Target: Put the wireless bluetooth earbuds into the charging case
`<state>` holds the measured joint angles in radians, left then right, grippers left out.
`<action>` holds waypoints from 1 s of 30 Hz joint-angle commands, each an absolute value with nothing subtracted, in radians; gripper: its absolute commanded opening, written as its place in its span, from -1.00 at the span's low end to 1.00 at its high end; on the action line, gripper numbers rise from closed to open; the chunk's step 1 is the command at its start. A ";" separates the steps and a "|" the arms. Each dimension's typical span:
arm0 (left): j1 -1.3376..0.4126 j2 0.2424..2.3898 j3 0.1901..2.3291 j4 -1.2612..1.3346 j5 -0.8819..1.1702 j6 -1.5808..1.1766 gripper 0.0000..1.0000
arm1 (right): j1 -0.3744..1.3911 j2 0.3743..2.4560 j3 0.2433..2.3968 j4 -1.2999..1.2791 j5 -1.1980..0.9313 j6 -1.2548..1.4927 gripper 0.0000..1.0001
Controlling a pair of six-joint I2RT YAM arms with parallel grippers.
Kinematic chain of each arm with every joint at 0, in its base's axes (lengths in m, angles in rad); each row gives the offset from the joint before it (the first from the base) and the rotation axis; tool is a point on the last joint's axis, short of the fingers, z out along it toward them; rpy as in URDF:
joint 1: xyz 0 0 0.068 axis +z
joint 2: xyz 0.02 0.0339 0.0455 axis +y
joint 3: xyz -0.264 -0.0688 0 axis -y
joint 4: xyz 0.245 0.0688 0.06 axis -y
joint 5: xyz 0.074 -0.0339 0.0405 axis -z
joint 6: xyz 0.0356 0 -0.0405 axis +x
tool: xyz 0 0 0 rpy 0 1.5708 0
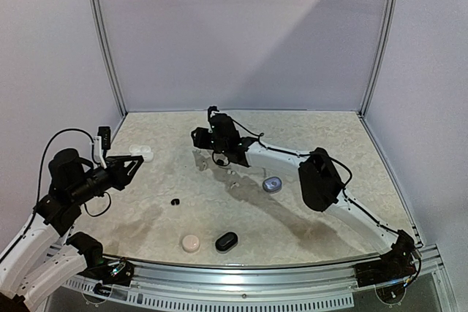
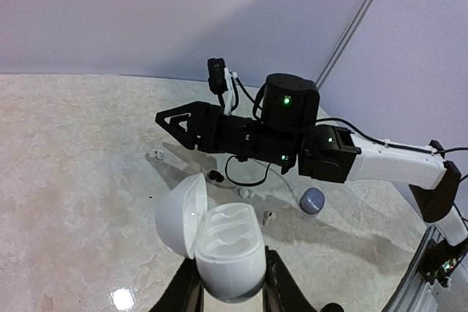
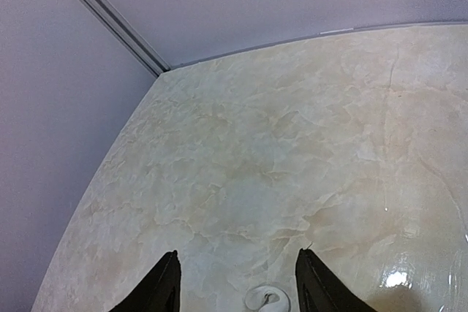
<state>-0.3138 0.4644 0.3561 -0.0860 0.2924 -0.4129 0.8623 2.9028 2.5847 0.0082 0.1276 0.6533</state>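
My left gripper (image 1: 137, 160) is shut on an open white charging case (image 2: 219, 242), lid tipped left, its two wells empty; it shows in the top view (image 1: 145, 153) above the table's left side. My right gripper (image 1: 197, 137) is open and empty over the table's middle back. In the right wrist view a white earbud (image 3: 267, 299) lies on the table between its fingers (image 3: 238, 251), nearer the right one. The left wrist view shows a white earbud (image 2: 154, 155) under that gripper, a black earbud (image 2: 215, 175), a white earbud (image 2: 245, 192) and a white stemmed earbud (image 2: 268, 217).
A blue-grey case (image 1: 272, 185) lies under the right forearm, also in the left wrist view (image 2: 313, 200). A lone black earbud (image 1: 175, 201) lies left of centre. A beige case (image 1: 191, 243) and a black case (image 1: 226, 241) sit near the front edge. Walls enclose the table.
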 commanded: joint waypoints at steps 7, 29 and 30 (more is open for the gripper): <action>-0.303 0.455 0.330 -0.041 0.274 -0.420 -1.00 | 0.868 3.002 2.628 0.000 0.107 0.825 -0.04; -0.301 0.453 0.320 -0.018 0.276 -0.428 -1.00 | 0.905 3.039 2.651 -0.072 0.021 0.795 -0.40; -0.301 0.453 0.320 -0.018 0.276 -0.428 -1.00 | 0.906 3.040 2.652 -0.075 0.016 0.794 -0.41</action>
